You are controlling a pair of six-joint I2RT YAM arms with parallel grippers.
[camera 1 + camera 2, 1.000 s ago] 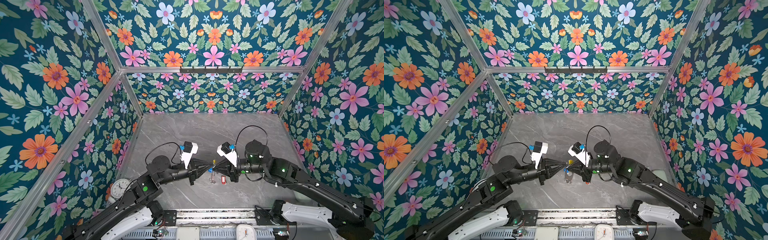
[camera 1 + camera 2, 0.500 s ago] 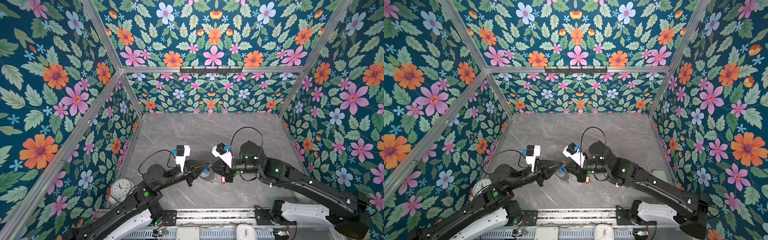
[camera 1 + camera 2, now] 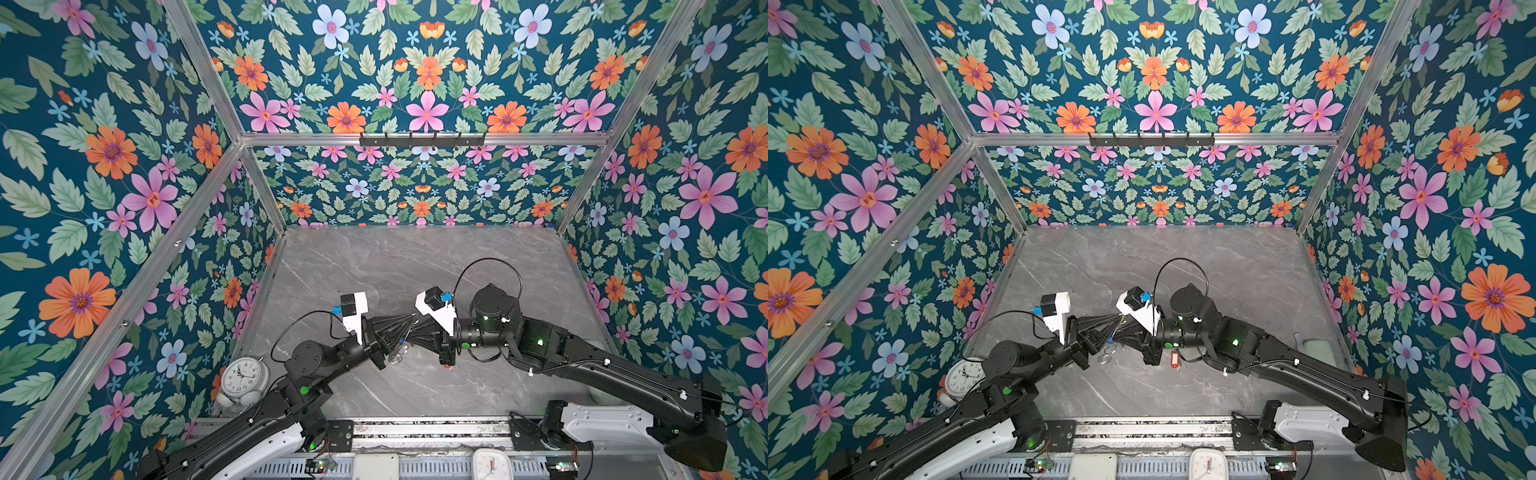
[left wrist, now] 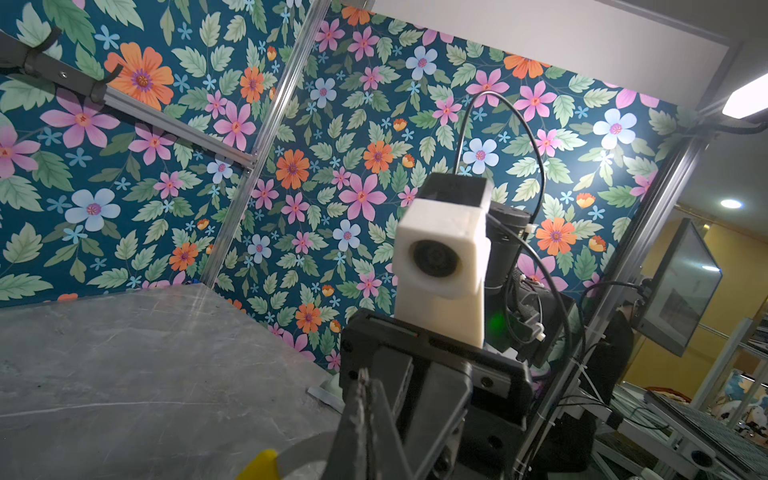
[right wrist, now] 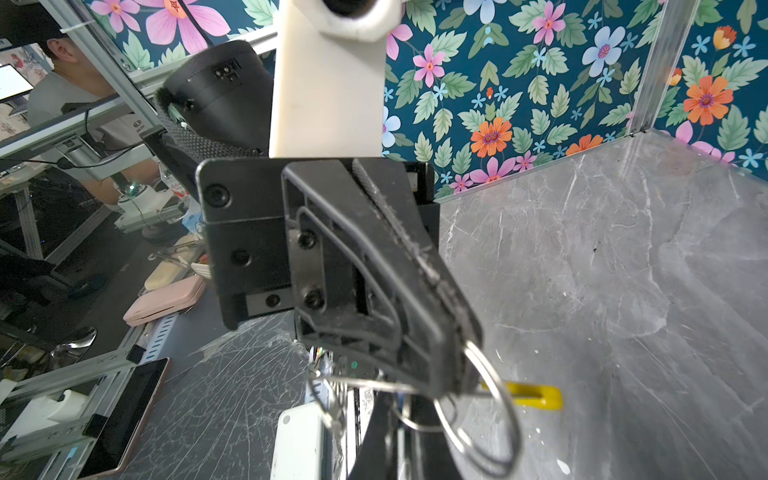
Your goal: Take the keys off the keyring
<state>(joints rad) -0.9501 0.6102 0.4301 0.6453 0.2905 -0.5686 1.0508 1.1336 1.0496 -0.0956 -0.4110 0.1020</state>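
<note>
Shifting toward 9 o'clock, your left gripper stays clamped on the thin silver wire keyring with yellow sleeve; your right gripper is shut, hold unclear. The blue-tagged silver key follows; the red-tagged silver key lies at 4 o'clock from them, seemingly freed.

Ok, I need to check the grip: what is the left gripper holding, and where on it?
The left gripper pinches the keyring on its wire, right beside the yellow sleeve.

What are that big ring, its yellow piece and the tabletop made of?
The keyring: thin metal wire, by its bright silvery glints. The yellow sleeve: probably plastic, matte and evenly coloured. The tabletop: grey veined stone look, slightly glossy; possibly laminate.
</note>
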